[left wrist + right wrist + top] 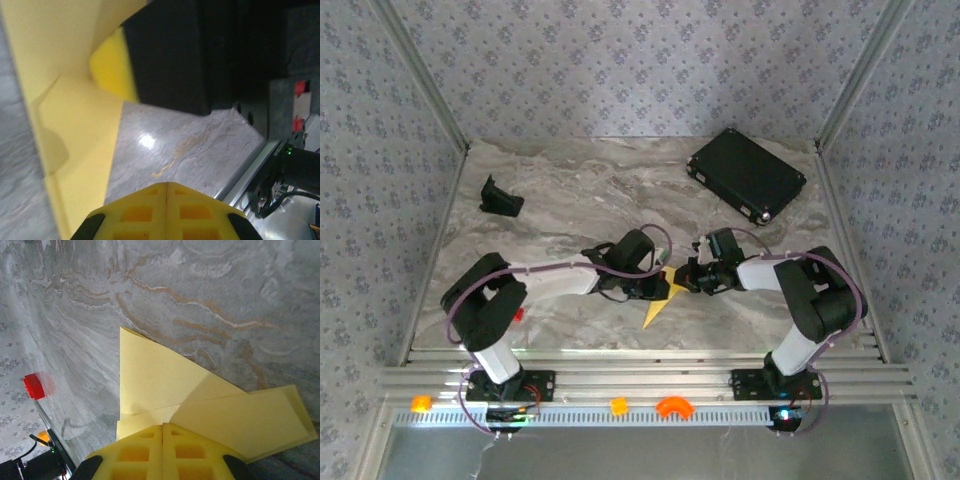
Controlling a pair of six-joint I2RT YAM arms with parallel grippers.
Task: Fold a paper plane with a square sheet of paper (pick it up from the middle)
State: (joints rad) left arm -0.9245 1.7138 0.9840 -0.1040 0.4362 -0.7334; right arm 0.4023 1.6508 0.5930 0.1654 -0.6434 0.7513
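Top external view: caught the square sheet of paper (658, 303), folded down to a pointed yellow shape, lying on the marble tabletop (570, 190) near the front edge, right between the arms. Found the left tool (662, 281) and the right tool (684, 280) both low over its upper end, almost nose to nose. Left wrist view: saw yellow fingers pressed flat together, no gap, closed on nothing, creased paper running alongside. Right wrist view: same story, fingertips sealed tight over the paper's folded edge; could not tell whether pressing it. Noted a black case (747, 175) far back right, and a small red block (36, 386) left of the paper.
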